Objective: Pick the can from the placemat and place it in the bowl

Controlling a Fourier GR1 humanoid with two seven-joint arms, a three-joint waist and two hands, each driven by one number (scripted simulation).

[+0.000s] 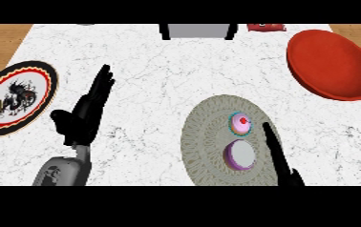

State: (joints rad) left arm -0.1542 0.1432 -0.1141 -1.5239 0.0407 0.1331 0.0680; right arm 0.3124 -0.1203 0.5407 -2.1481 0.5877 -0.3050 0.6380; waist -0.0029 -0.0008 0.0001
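Observation:
A round grey woven placemat (208, 140) lies at the lower middle of the counter. Two small round things stand on it: one with a purple rim and a grey top, which looks like the can (240, 154), and behind it a pink-topped one with a teal rim and a red centre (241, 122). My right hand (276, 153) comes in from the lower edge with straight fingers, just right of the can and over the mat's right side; it is open. The red bowl (325, 64) sits at the far right. My left hand (88, 108) rests open at the left, fingers up.
A plate (25, 97) with a black rim and a dark dragon pattern lies at the left edge. A grey box with dark sides (197, 30) and a small red thing (266, 27) stand along the counter's back edge.

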